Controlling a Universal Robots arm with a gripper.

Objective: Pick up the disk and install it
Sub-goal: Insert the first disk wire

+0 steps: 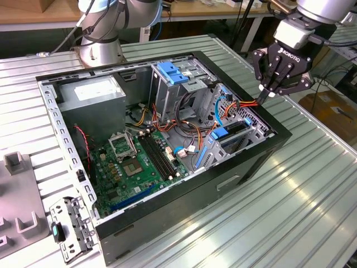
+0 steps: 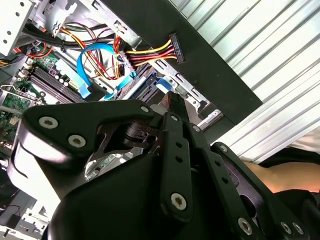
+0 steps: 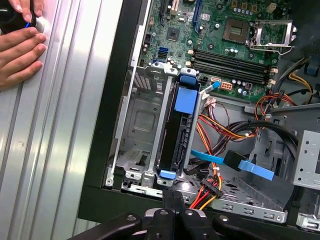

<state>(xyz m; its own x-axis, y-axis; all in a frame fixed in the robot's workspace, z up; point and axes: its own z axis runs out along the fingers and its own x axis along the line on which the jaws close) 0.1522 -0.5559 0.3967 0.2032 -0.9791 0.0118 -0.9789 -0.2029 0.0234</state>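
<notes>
Found the disk (image 3: 173, 135) on edge at the exterior view's right, propped between the walls of its cage (image 3: 140, 125). Held the gripper (image 1: 266, 96) close above, fingers (image 3: 167, 200) clenched empty, seemingly slimmed to fit there.

Clearly a robotics laboratory or technical workshop, not a home or an office. Shown first by a wide table (image 1: 312, 190) of ribbed aluminium profiles, with an opened desktop computer case (image 1: 167, 231) on it, motherboard (image 1: 134, 167) and coloured cables uncovered. Above the case, a black gripper (image 1: 267, 95) on a silver robot arm (image 1: 321, 8); behind the case, the base of a second silver arm (image 1: 100, 36). Further back, wooden workbenches (image 1: 33, 14). On the table at the exterior view's left, grey fixture blocks (image 1: 17, 162) and a loose metal bracket (image 1: 70, 226).
</notes>
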